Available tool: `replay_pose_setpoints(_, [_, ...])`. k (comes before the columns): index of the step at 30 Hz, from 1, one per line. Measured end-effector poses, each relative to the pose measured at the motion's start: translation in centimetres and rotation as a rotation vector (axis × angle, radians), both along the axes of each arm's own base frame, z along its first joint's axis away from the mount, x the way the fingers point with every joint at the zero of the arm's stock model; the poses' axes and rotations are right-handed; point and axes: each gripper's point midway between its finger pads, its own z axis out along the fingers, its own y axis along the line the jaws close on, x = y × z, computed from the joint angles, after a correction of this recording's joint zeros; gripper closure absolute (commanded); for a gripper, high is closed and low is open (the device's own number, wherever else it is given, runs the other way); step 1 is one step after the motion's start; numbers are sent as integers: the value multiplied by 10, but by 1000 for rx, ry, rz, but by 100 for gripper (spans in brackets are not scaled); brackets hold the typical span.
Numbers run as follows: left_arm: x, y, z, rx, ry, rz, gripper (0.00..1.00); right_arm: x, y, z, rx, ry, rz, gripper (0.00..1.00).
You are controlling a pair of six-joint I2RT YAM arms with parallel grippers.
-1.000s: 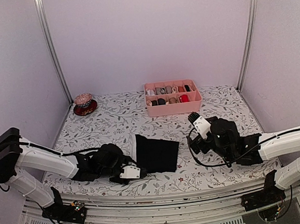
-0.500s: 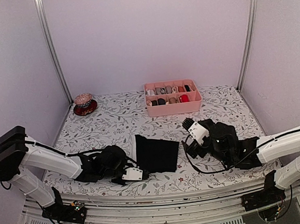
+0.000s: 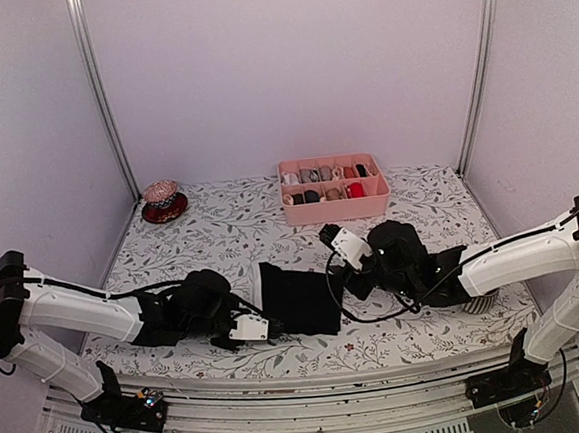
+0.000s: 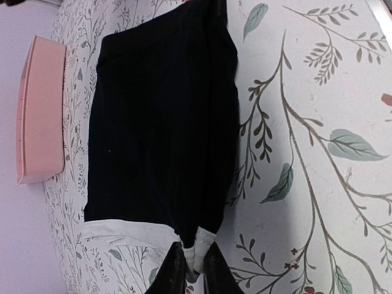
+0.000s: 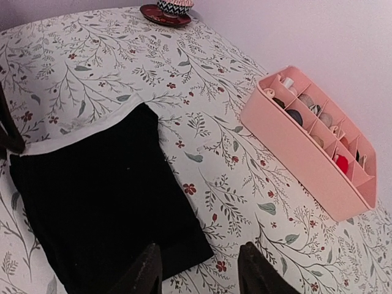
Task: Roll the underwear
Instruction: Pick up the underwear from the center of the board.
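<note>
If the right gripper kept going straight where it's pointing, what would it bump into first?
Probably the bare table beyond the underwear, whose near corner lies well below the right gripper. Depth is unclear, so it might touch the underwear first.

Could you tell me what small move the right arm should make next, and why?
Probably lower the right gripper toward the corner of the underwear that lies well below its open jaws. The left gripper pinches one corner of the beige waistband, so a second hold at the opposite edge would likely let both arms start the roll.
</note>
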Motion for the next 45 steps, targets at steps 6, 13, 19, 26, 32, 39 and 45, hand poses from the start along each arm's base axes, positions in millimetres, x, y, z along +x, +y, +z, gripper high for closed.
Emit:
replay_pose_setpoints(6, [0, 1, 5, -9, 18, -16, 89, 25, 11, -12, 12, 123, 7, 75])
replay_pose_setpoints(13, [0, 2, 5, 0, 31, -27, 89, 15, 33, -72, -108, 303, 96, 90])
replay_pose_setpoints(19, [3, 3, 9, -3, 33, -28, 89, 5, 29, -107, -182, 404, 108, 95])
replay_pose_setpoints(26, [19, -4, 30, -48, 24, -13, 89, 2, 35, -121, -213, 460, 119, 96])
replay_pose_setpoints(32, [38, -3, 47, -87, 31, 13, 88, 0, 36, -122, -214, 474, 132, 97])
replay_pose_setpoints(39, [56, -11, 55, -105, 70, 30, 88, -7, 41, -122, -210, 508, 175, 96])
replay_pose_setpoints(45, [78, -13, 59, -115, 106, 70, 88, -13, 42, -122, -190, 558, 204, 91])
